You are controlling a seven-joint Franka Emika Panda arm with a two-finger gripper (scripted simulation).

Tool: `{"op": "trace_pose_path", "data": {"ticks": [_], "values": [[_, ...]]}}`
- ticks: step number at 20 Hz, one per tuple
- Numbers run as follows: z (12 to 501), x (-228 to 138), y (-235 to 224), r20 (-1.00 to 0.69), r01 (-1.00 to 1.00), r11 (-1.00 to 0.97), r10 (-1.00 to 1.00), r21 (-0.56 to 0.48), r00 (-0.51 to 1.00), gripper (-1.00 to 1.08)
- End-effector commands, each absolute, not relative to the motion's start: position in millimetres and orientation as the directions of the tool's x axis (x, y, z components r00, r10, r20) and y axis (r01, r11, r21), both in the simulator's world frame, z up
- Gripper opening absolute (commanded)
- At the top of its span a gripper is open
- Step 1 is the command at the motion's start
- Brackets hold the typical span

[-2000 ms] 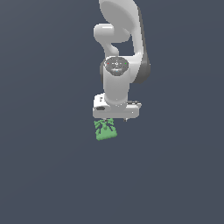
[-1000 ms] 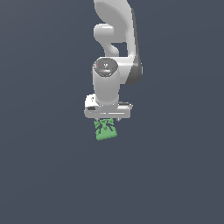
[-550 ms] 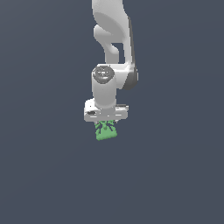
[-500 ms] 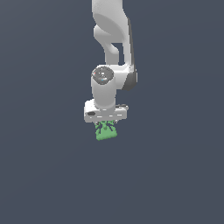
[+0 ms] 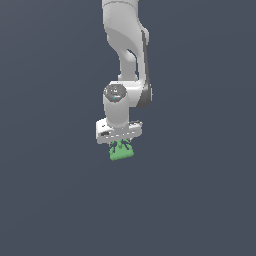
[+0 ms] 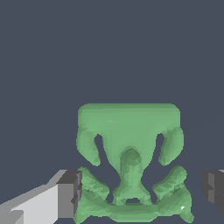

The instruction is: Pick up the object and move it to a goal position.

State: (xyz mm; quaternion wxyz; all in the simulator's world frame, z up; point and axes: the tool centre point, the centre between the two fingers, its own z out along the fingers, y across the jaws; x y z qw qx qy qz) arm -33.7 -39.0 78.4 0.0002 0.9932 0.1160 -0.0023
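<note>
Small bright green blocky lump, bumpy and hollowed on top, i.e. the object, sits directly under the white two-fingered claw and is narrower than the claw's crossbar. In the wrist view the object fills the space between the two dark grey finger pads: one pad lies against its flank, while the other pad shows at the frame edge with a visible gap to the lump. Claw state: fingers apart, straddling the object, not clamped; contact on one side only, as far as can be read. Whether the object rests on a surface or hangs free cannot be told, since the background is a uniform dark grey field with no edge or shadow. The white jointed Panda arm stands near vertical above the claw, wrist pointing straight down. No goal marker is visible in either view. Judgement: the step in hand is the grasp, with the fingers placed around the object. Next move calls for closing squarely on both flanks before any lift; the uneven, ribbed shape may let a pad seat in a hollow and tilt the lump.
</note>
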Motion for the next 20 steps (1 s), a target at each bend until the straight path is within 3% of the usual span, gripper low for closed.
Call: {"op": "trace_pose_path", "data": {"ticks": [1,20], "values": [[74.7,-35.1,-39.8,-0.001,0.246,-0.969,0.246,0.000,0.969,1.00],[25.4,-36.5,-40.1,0.000,0.252,-0.968,0.252,0.000,0.968,1.00]]}}
